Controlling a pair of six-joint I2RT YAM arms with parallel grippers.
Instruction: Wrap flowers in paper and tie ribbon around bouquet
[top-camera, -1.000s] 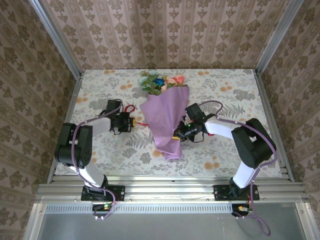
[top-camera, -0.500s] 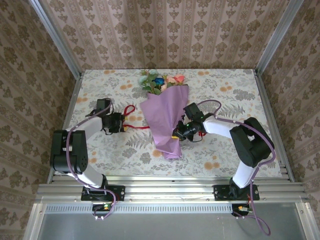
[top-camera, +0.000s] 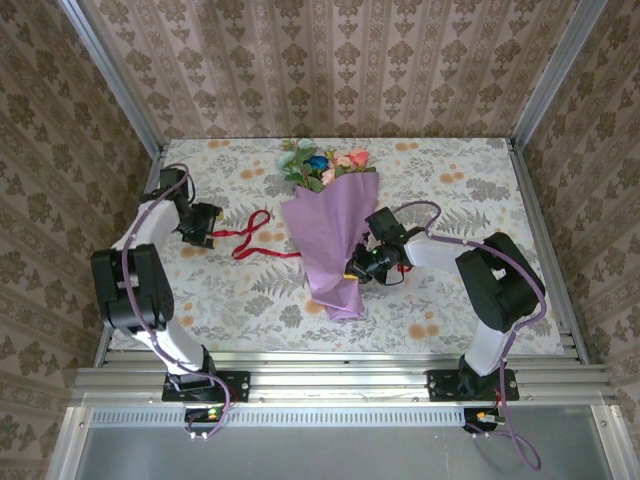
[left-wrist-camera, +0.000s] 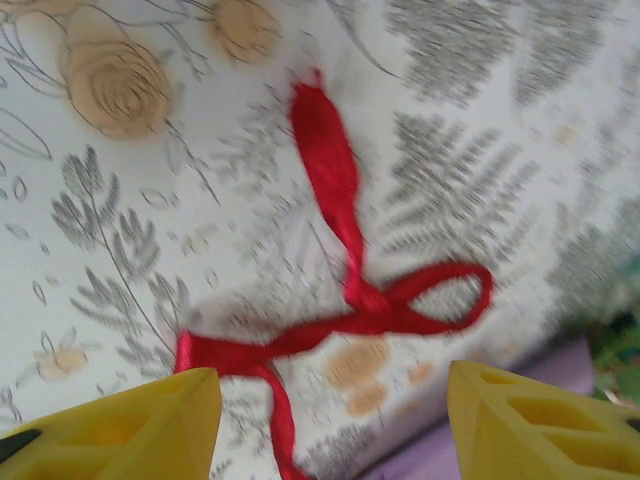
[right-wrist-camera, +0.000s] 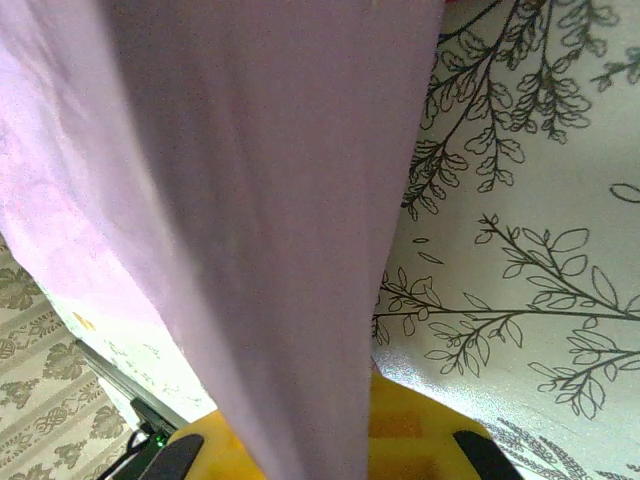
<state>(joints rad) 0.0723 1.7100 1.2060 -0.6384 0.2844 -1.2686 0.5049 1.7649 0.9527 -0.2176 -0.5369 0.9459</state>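
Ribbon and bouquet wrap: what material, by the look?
The ribbon: probably thin satin-type fabric; bright red, faint sheen, lying limp in twisted loops. The paper wrap: likely thin matte lilac paper; it shows creases and holds a cone shape.

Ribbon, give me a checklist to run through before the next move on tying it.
1. Left jaws open and empty, ribbon lying below them: ok.
2. Right jaws shut on bouquet: ok.
3. Bouquet wrapped closed, flowers out the wide end: ok.
4. Ribbon around bouquet: not ok, it lies loose on the tablecloth beside it.
5. Ribbon end tucked under bouquet: cannot tell.
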